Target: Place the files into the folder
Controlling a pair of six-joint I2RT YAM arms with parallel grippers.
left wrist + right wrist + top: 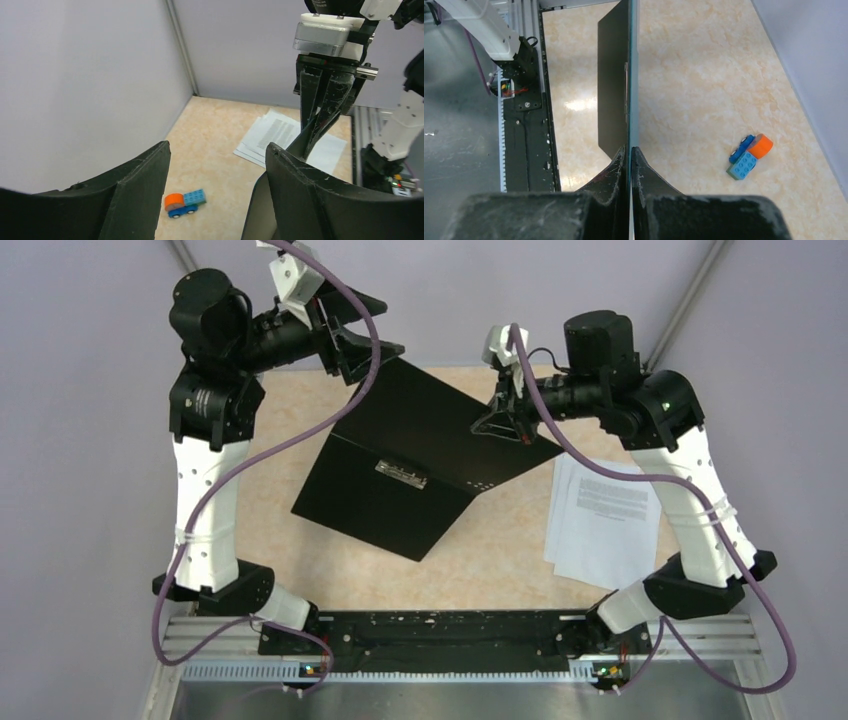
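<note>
The files [600,525] are lying on the table [500,565] just right of the folder [385,495]. The top sheet is showing a block of print too small to read. The folder is hanging open, black inside up, with its metal clip [401,474] showing. The right gripper [497,425] is pinching the raised cover's edge. The left gripper [372,328] is hovering with jaws wide at the far corner. A toy truck [185,204] is sitting on the table.

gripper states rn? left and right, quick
Left gripper: open, holding nothing.
Right gripper: shut on the folder, pinching its raised cover.
</note>
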